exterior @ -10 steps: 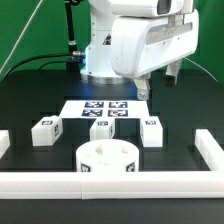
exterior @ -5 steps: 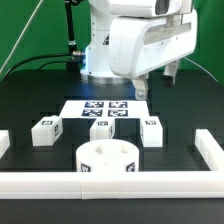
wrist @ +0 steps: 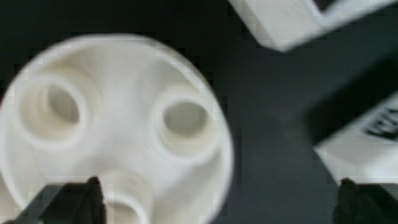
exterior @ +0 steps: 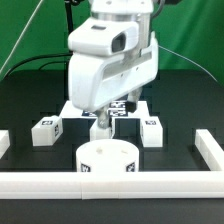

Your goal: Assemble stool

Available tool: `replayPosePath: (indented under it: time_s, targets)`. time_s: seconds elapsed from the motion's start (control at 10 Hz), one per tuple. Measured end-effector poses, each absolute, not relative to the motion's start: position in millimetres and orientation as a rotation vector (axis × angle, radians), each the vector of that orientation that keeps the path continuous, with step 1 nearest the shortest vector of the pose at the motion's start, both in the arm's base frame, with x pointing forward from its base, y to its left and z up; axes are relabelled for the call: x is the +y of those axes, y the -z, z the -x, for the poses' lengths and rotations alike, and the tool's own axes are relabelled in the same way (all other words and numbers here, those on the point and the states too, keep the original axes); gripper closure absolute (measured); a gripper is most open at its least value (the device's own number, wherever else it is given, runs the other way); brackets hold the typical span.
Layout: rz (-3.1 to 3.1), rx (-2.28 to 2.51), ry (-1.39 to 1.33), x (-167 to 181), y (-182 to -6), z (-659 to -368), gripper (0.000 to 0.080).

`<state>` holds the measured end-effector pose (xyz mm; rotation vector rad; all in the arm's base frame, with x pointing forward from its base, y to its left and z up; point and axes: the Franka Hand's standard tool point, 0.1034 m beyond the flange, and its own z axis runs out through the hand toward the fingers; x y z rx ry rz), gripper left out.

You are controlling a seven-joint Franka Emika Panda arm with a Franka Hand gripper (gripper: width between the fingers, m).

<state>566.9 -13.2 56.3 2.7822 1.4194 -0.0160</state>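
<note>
The white round seat disc [exterior: 107,158] lies on the black table near the front rail. It fills much of the wrist view [wrist: 107,130], showing its holes. My gripper [exterior: 103,122] hangs low just behind and above the disc. In the wrist view the gripper [wrist: 222,205] is open and empty; one fingertip [wrist: 71,200] is over the disc, the other [wrist: 374,203] over bare table. One tagged leg [exterior: 46,130] stands at the exterior view's left, another [exterior: 152,131] at its right. The middle leg is partly hidden behind a fingertip. Two white blocks [wrist: 302,20] [wrist: 365,140] show beyond the disc.
The marker board [exterior: 72,106] lies behind the legs, partly covered by the arm. A long white rail [exterior: 110,186] runs along the front, with short white side pieces at the exterior view's left [exterior: 4,143] and right [exterior: 207,148].
The arm has swung forward and down from high at the back right to low over the middle leg and the seat disc. The parts on the table have not moved.
</note>
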Motion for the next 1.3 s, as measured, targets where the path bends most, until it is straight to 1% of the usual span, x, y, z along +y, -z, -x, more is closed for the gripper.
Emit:
replayPosePath:
  time_s: [0.1, 0.3, 0.6, 0.8, 1.2, 1.3]
  targets:
    - [-2.789, 1.411, 0.013, -14.7, -46.7, -565.6, 0.0150]
    - [-2.784, 1.427, 0.013, -8.8, -51.1, -565.6, 0.0150]
    - [-2.780, 1.428, 0.009, -11.7, -47.8, -563.1, 0.0150]
    - [-2.781, 1.427, -0.001, -11.7, -30.7, -559.1, 0.0150]
    - [-2.785, 1.429, 0.003, -11.0, -17.3, -555.4, 0.0150]
    - [-2.784, 1.428, 0.002, -11.0, -17.5, -555.6, 0.0177]
